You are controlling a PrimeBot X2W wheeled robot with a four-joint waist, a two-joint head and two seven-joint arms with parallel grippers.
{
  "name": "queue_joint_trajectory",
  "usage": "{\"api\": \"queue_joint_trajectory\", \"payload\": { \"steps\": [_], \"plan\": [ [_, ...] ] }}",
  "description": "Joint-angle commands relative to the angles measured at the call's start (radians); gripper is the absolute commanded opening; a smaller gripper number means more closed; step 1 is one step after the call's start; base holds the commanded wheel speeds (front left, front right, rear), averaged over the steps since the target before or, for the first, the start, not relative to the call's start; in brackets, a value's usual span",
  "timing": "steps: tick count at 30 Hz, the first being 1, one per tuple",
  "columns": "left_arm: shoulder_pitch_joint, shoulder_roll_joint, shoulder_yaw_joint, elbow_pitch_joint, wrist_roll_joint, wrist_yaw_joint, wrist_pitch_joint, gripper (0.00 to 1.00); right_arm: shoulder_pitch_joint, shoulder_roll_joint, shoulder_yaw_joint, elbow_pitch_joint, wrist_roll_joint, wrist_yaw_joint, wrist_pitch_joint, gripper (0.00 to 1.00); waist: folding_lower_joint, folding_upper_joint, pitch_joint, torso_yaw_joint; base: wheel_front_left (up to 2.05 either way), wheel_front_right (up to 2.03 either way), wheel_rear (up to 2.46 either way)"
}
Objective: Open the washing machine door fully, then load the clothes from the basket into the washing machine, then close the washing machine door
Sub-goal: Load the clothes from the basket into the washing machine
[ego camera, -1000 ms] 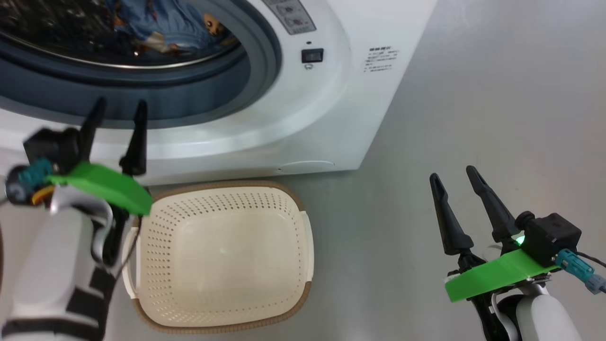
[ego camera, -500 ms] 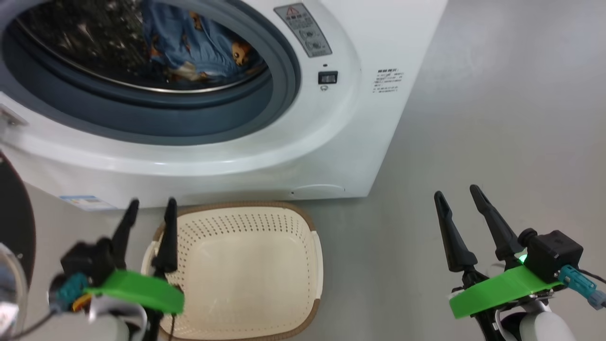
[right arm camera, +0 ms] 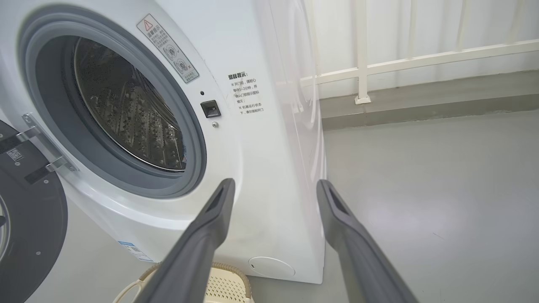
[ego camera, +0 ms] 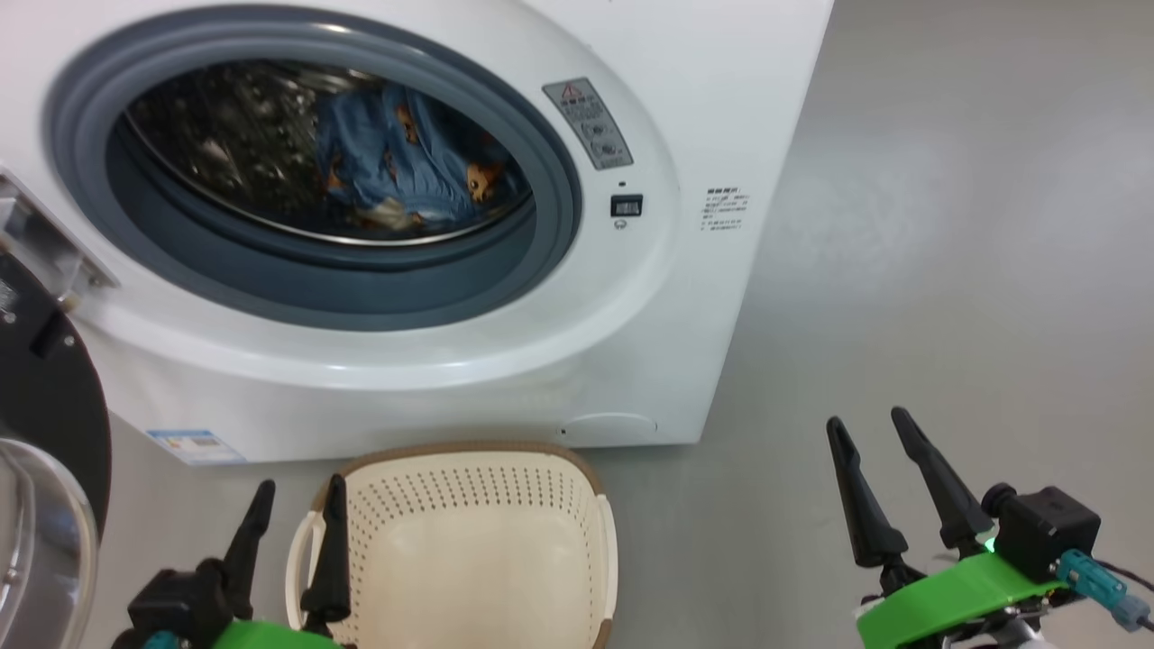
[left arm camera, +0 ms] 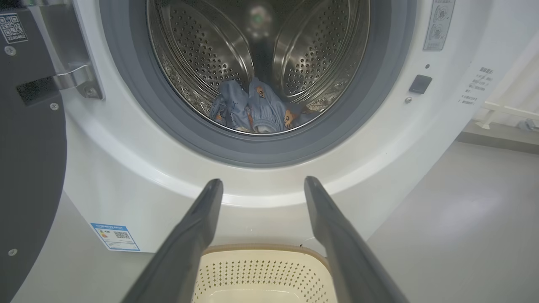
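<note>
**Both grippers low by the basket, fingers spread**

Nearest me, the left gripper (ego camera: 302, 487) hangs at the left rim of the basket (ego camera: 469, 449). Its two dark fingers are apart, pointing up toward the machine, and grip nothing. The right gripper (ego camera: 867, 419) sits well to the basket's right over grey floor (ego camera: 947, 270), fingers likewise apart and holding nothing. Just behind the basket stands the washing machine (ego camera: 631, 342), its door (ego camera: 45, 397) swung open to the basket's left. Deepest in, the clothes (ego camera: 397, 171) lie in the steel drum (left arm camera: 198, 54).

clothes (ego camera: 406, 162) in washing machine (ego camera: 685, 297), basket (ego camera: 469, 541) before it
</note>
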Motion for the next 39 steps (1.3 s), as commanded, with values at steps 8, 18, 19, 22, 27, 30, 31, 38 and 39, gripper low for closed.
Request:
{"api": "queue_joint_trajectory", "payload": {
  "steps": [8, 18, 19, 22, 27, 30, 31, 38, 39],
  "plan": [
    [0.057, 0.000, 0.032, -0.064, 0.044, 0.014, -0.014, 1.00, 0.045, 0.000, 0.030, -0.023, 0.027, 0.010, -0.012, 1.00, 0.0000, 0.0000, -0.108, 0.009, 0.00, 0.00, 0.00],
    [0.138, -0.026, 0.064, -0.107, 0.054, -0.012, -0.015, 1.00, 0.086, 0.000, 0.028, -0.029, 0.051, 0.010, -0.017, 1.00, 0.0000, 0.0000, -0.177, -0.005, 0.00, 0.00, 0.00],
    [0.144, -0.030, 0.071, -0.114, 0.055, -0.017, -0.015, 1.00, 0.089, 0.000, 0.026, -0.029, 0.055, 0.010, -0.020, 1.00, 0.0000, 0.0000, -0.181, -0.009, 0.00, 0.00, 0.00],
    [0.162, -0.041, 0.087, -0.121, 0.065, -0.026, -0.015, 1.00, 0.095, 0.000, 0.020, -0.023, 0.065, 0.010, -0.024, 1.00, 0.0000, 0.0000, -0.194, -0.021, 0.00, 0.00, 0.00],
    [0.169, -0.056, 0.108, -0.119, 0.082, -0.042, -0.015, 1.00, 0.101, 0.000, 0.011, -0.005, 0.041, 0.010, -0.008, 1.00, 0.0000, 0.0000, -0.204, -0.033, 0.00, 0.00, 0.00],
    [0.170, -0.065, 0.118, -0.115, 0.089, -0.050, -0.015, 1.00, 0.100, 0.000, 0.000, -0.001, -0.001, 0.010, 0.003, 1.00, 0.0000, 0.0000, -0.208, -0.035, 0.00, 0.00, 0.00],
    [0.169, -0.067, 0.121, -0.114, 0.092, -0.052, -0.015, 1.00, 0.100, 0.000, -0.005, 0.000, -0.015, 0.010, 0.006, 1.00, 0.0000, 0.0000, -0.209, -0.036, 0.00, 0.00, 0.00],
    [0.167, -0.083, 0.133, -0.103, 0.100, -0.066, -0.015, 1.00, 0.101, 0.000, -0.027, 0.010, -0.042, 0.010, 0.008, 1.00, 0.0000, 0.0000, -0.213, -0.040, 0.00, 0.00, 0.00],
    [0.166, -0.084, 0.134, -0.101, 0.102, -0.068, -0.015, 1.00, 0.101, 0.000, -0.027, 0.011, -0.043, 0.010, 0.008, 1.00, 0.0000, 0.0000, -0.214, -0.040, 0.00, 0.00, 0.00]
  ]
}}
